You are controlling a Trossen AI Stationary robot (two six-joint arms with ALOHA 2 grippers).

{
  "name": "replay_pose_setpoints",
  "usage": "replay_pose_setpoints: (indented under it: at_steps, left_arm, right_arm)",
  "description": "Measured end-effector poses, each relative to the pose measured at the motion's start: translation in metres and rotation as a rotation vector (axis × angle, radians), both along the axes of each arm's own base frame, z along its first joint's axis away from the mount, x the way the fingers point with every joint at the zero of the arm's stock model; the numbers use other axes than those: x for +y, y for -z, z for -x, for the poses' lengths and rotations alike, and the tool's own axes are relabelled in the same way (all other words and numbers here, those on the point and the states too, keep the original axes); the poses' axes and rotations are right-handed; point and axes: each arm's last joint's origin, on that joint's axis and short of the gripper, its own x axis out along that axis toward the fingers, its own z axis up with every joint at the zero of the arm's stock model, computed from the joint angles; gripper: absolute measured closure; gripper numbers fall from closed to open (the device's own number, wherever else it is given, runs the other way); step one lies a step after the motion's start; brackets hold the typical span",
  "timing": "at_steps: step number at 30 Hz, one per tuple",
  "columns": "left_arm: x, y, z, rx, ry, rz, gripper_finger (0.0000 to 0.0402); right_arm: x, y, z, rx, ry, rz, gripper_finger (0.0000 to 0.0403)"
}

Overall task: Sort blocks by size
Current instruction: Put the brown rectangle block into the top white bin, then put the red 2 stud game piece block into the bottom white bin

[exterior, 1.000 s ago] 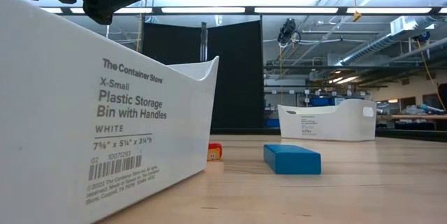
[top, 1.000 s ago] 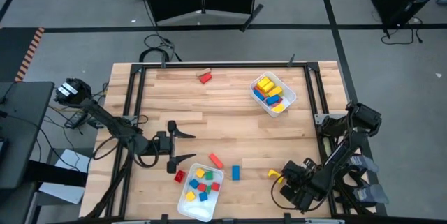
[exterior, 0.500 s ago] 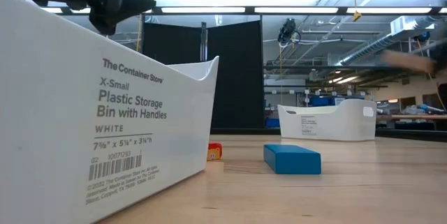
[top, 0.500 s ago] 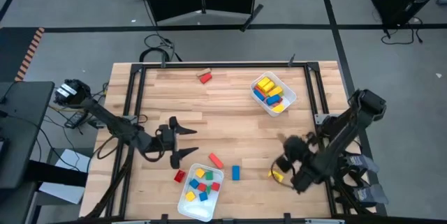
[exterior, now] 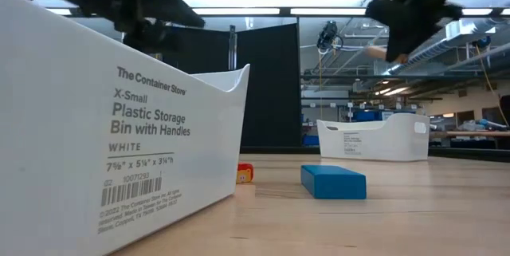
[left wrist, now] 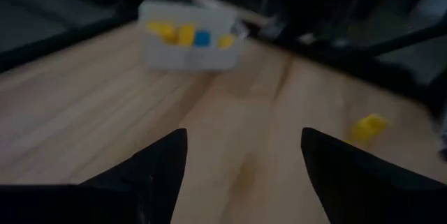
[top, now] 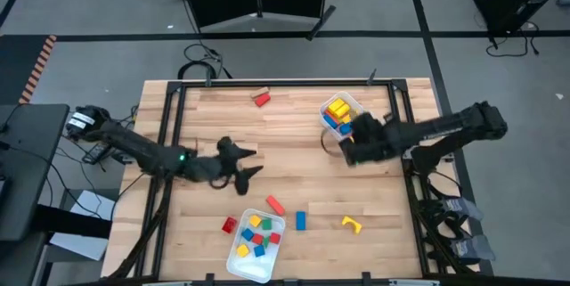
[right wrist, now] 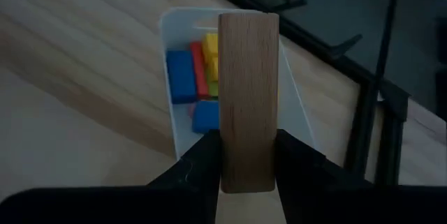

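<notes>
My right gripper (top: 343,148) hangs above the table beside the far white tray (top: 365,128) and is shut on a bare-wood bar (right wrist: 248,91). That tray holds yellow, blue and red blocks (right wrist: 195,77). My left gripper (top: 240,165) is open over the table's middle left with nothing between its fingers (left wrist: 241,161). The near white tray (top: 240,264) holds several small cubes. Loose on the table lie a red block (top: 275,205), a blue block (top: 301,220), a red block (top: 230,224), a yellow arch (top: 353,224) and a far red block (top: 261,99). My right gripper pinches the wooden bar's two long sides near its one end (right wrist: 248,172) between its two fingers (right wrist: 202,165). The fingers slant down and lie along the bar. The bar sticks out ahead of them, lifted clear, its free end (right wrist: 248,25) toward the far tray.
In the low view the near tray's wall (exterior: 119,128) fills the left, with the blue block (exterior: 333,182) and a red block (exterior: 245,173) beyond it and the far tray (exterior: 374,138) behind. A dark frame rail (top: 396,117) runs along the table's right side.
My right gripper has risen from the table's near right corner and swung toward the far edge, ending beside the far tray; the yellow arch has stayed on the table. My left gripper has rolled and moved toward the far edge and a little right.
</notes>
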Motion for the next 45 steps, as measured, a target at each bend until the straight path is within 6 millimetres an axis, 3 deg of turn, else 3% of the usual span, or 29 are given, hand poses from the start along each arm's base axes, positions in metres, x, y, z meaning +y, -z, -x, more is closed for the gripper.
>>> replay_pose_setpoints:
  at_steps: [4, 11, 15, 22, 27, 35, 40, 45]
  left_arm:
    - [0.029, -0.019, -0.011, 0.171, -0.091, 0.023, 0.0132]
    - [0.110, -0.061, -0.012, 0.366, -0.218, 0.056, 0.0157]
    - [0.157, -0.065, -0.011, 0.470, -0.225, 0.096, 0.0160]
    - [0.228, -0.034, -0.034, 0.689, -0.170, 0.153, 0.0159]
    - [0.271, -0.010, -0.060, 0.821, -0.060, 0.268, 0.0144]
    - [0.313, 0.016, -0.100, 0.974, -0.041, 0.380, 0.0115]
    - [0.320, 0.016, -0.110, 0.980, -0.072, 0.395, 0.0096]
    - [0.319, 0.014, -0.105, 1.009, -0.065, 0.442, 0.0086]
  right_arm:
    - [-0.039, 0.001, -0.012, 0.041, -0.054, -0.082, 0.0288]
    - [-0.094, 0.016, -0.020, 0.051, -0.097, -0.195, 0.0288]
    - [-0.108, 0.023, -0.020, 0.048, -0.101, -0.209, 0.0243]
    - [-0.108, 0.028, -0.024, 0.019, -0.140, -0.194, 0.0121]
    - [-0.099, 0.026, -0.032, -0.021, -0.191, -0.181, 0.0077]
    - [-0.085, 0.022, -0.044, -0.106, -0.262, -0.150, 0.0082]
    - [-0.078, 0.021, -0.048, -0.126, -0.296, -0.143, 0.0098]
    - [-0.074, 0.019, -0.052, -0.152, -0.328, -0.127, 0.0108]
